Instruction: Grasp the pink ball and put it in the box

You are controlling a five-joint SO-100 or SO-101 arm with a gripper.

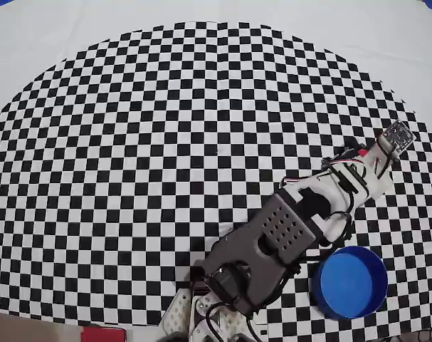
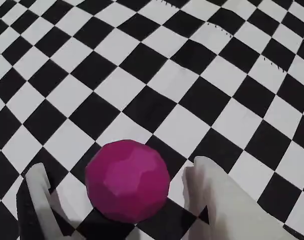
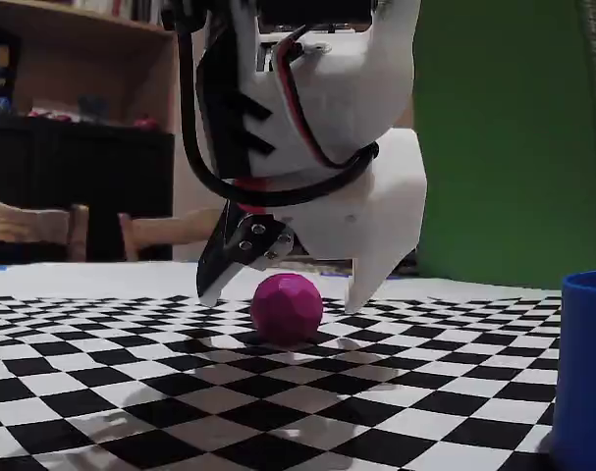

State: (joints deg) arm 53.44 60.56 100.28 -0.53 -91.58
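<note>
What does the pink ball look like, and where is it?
The pink ball is small and magenta, with little flat facets instead of a perfectly smooth skin. It looks like matte plastic. It sits on the checkered cloth, between the open fingers of the gripper, which do not seem to touch it yet. The overhead view hides it.
</note>
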